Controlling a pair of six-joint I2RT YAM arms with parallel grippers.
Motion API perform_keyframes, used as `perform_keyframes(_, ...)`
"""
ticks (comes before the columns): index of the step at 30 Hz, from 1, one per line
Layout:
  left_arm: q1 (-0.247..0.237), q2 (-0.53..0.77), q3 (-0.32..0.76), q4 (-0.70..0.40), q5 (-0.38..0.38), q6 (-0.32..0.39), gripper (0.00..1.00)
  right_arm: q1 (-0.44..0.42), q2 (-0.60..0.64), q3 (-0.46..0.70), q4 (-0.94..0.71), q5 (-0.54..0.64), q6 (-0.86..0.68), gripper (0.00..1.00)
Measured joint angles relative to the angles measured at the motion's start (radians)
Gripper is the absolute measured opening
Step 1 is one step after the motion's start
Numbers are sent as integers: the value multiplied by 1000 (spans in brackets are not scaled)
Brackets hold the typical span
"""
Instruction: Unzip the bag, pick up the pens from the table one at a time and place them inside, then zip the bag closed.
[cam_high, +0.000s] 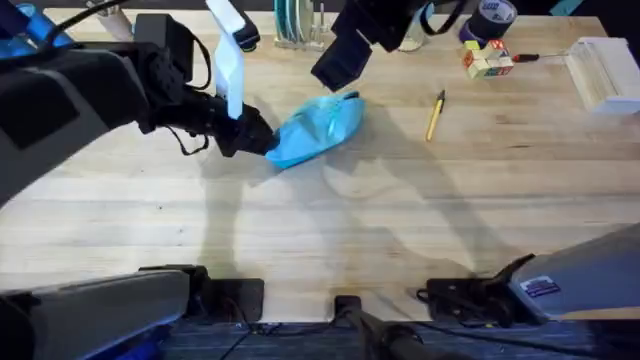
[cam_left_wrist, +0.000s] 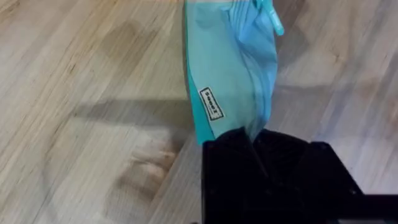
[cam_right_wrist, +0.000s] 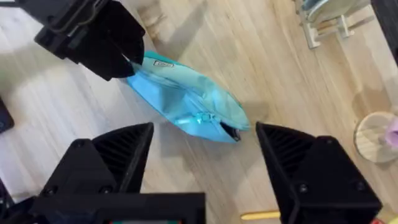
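Bag (cam_high: 318, 130) – left-held, pen (cam_high: 435, 114) apart

Even, moderately bright light is falling from above across the tabletop (cam_high: 330, 230), leaving the wood grain readable. Soft, broad shadows of the arms are spreading over the planks, one pooling just beside the left pincer (cam_high: 262, 138) and another stretching away under the right pincer (cam_high: 335, 72). The arms nearest the overhead camera are showing large, dark and blurred. In the left wrist view, a long grey shadow is lying across the boards beside the bag (cam_left_wrist: 233, 74), whose fabric is catching a mild sheen. In the right wrist view, the black fingers (cam_right_wrist: 112, 165) are looming soft-edged, while the bag between them is staying fairly sharp.
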Motion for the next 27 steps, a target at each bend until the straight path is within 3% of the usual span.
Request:
perform_keyframes(8, 0, 0, 0, 0, -3, 0, 42, 0, -73, -10, -5, 52, 41, 997)
perform_keyframes(17, 0, 0, 0, 0, -3, 0, 42, 0, -279, -282, 172, 64, 106, 996)
perform_keyframes(21, 0, 0, 0, 0, -3, 0, 42, 0, -360, -415, 266, 65, 227, 996)
perform_keyframes(27, 0, 0, 0, 1, -3, 0, 42, 1, -417, -542, 309, 65, 538, 996)
